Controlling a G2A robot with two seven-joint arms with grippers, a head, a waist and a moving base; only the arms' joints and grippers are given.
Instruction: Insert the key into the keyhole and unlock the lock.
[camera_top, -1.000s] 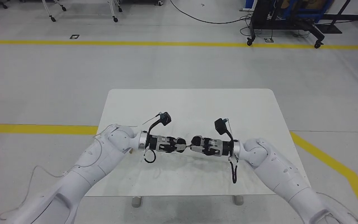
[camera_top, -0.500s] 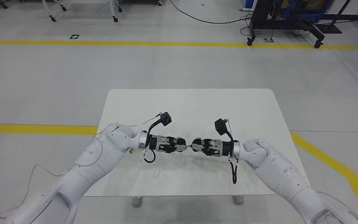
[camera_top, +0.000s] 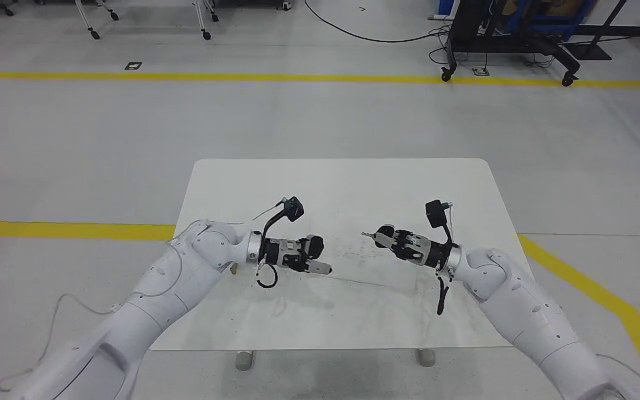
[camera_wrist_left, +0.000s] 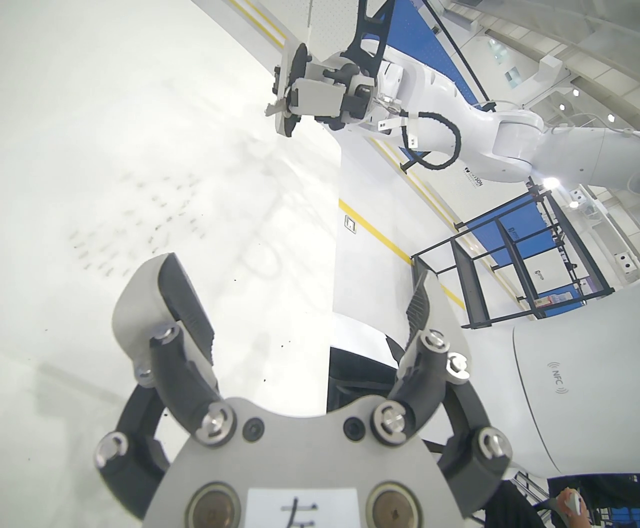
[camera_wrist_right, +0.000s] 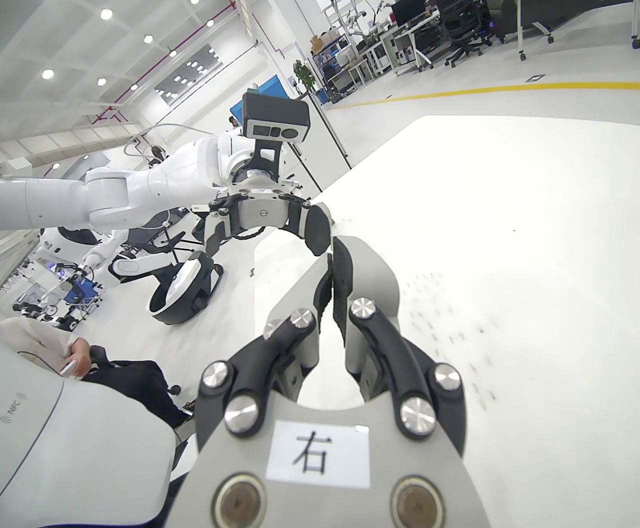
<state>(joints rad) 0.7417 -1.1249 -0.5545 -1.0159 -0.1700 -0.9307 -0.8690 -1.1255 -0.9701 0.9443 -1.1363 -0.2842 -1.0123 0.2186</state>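
**Operator:** As I look down the left wrist camera, the nearest thing is the left gripper. Its fingers are spread wide with nothing between them, and it hangs over the table.

**Supervisor:** And the key?

**Operator:** Farther off, across a patch of scuff marks. The right gripper has its pads pressed together, and a small flat sliver of metal pokes out at the tip. I take that for the key. The two grippers face each other over the middle of the table, near but apart.

**Supervisor:** How will it handle?

**Operator:** Light, stiff and thin, I'd judge, and smooth enough to swivel between rubber pads if its tip meets resistance. I'd want the pinch on the broad head, flat faces against the pads, with the blade free and in line with the fingers. I can't tell how much of the head is caught.

**Supervisor:** Biggest risk?

**Operator:** Twisting. A small key in a shallow grip may slip or skew before the lock gives. I'd push in gently and straight, then turn slowly.
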